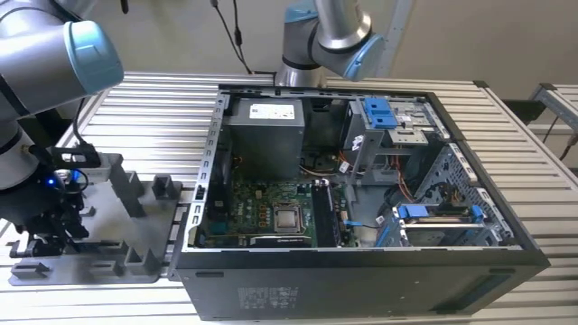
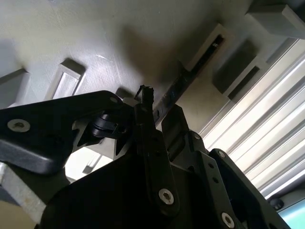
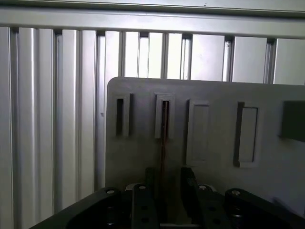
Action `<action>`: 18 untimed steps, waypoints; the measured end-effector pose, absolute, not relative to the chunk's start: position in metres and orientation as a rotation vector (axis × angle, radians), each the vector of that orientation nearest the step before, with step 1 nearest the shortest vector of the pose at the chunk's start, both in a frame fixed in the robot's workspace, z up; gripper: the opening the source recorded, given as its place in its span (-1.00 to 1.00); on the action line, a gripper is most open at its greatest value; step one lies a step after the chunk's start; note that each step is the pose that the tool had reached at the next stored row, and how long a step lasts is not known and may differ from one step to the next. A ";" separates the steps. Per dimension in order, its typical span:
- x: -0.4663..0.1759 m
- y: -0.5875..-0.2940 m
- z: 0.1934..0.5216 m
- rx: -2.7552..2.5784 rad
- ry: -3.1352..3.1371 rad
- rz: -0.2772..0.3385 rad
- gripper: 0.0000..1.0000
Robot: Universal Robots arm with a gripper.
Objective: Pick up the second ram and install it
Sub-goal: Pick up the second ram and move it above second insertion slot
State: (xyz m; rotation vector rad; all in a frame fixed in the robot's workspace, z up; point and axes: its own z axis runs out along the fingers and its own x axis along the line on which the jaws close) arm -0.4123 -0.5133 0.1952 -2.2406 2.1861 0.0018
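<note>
Second ram [image 3: 164,128]: stands on edge in a slot of the grey holder plate [image 3: 214,162] and shows as a thin dark strip in both wrist views. Not yet lifted; it sits seated in its slot frame.

End effector [image 3: 166,193]: released. Its two fingers [image 3: 144,198] straddle the stick's near end, one to each flat side, with grey plate showing in the gaps. No contact can be made out.

Exterior view: the end effector [image 1: 50,223] hangs low over the holder plate [image 1: 135,223] at the lower left of the frame, on the slatted bench [image 1: 153,101]. The open computer case [image 1: 361,284] sits at centre and right, well apart from the stick. Its black memory slots [image 1: 329,217] lie just beside the processor socket.

Step in hand, as judged: the grasp. To do it well, the stick should be centred so both pads meet the flat faces together. The close should land squarely on the board, and any pull should stay in line with the slot so nothing binds.

Count:
- one ram stick in the holder
- four slot frames in the first wrist view, the stick in one of them
- two fingers
- one case
- two grey-and-blue arm joints in the exterior view, upper left [image 1: 86,51] and upper centre [image 1: 348,40]
</note>
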 end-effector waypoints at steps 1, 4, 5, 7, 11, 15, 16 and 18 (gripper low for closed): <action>-0.412 -0.513 0.195 -2.241 2.185 0.002 -0.28; -0.413 -0.514 0.194 -2.244 2.182 0.002 -0.28; -0.413 -0.514 0.194 -2.245 2.181 0.002 -0.28; -0.413 -0.514 0.193 -2.247 2.179 0.002 -0.28; -0.413 -0.515 0.192 -2.251 2.175 0.002 -0.28; -0.413 -0.515 0.192 -2.252 2.174 0.002 -0.28; -0.413 -0.515 0.192 -2.253 2.174 0.002 -0.28; -0.413 -0.515 0.192 -2.253 2.173 0.002 -0.28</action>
